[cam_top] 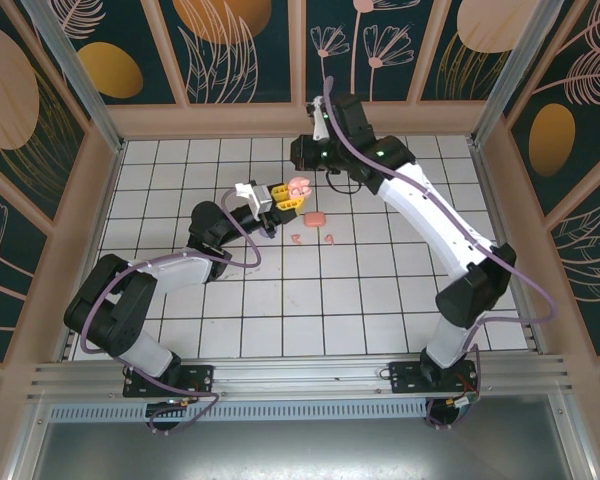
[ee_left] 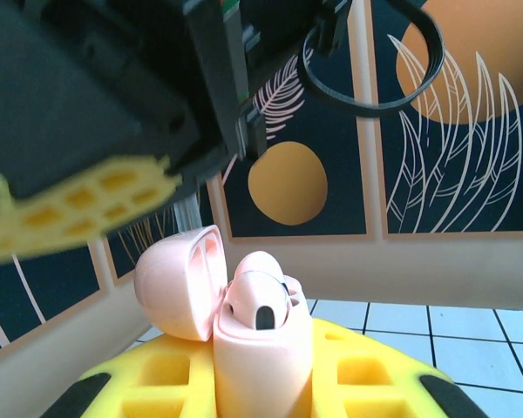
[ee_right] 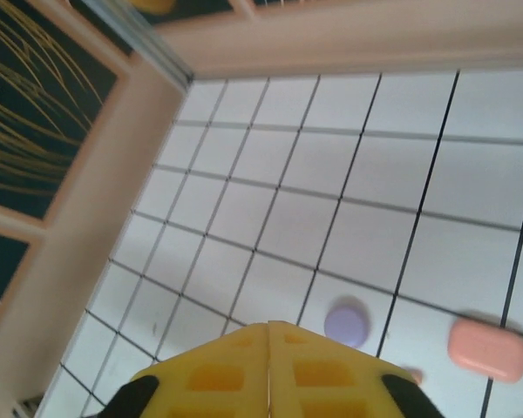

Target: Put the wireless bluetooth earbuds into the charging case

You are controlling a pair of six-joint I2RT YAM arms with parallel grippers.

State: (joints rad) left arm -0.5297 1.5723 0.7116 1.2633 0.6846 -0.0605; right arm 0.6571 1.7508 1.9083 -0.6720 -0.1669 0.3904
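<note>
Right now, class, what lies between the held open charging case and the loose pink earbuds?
In the top view, a rounded pink block on the tiles.

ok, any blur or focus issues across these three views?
Top external: sharp, evenly lit. Left wrist: the open pink case reads clearly, but the yellow finger overhead is smeared out of focus. Right wrist: the tiles are fairly crisp, the purple disc and pink block slightly soft, and the shut right hand is blurred at the bottom edge.

No readable text, label, brand or number anywhere.
</note>
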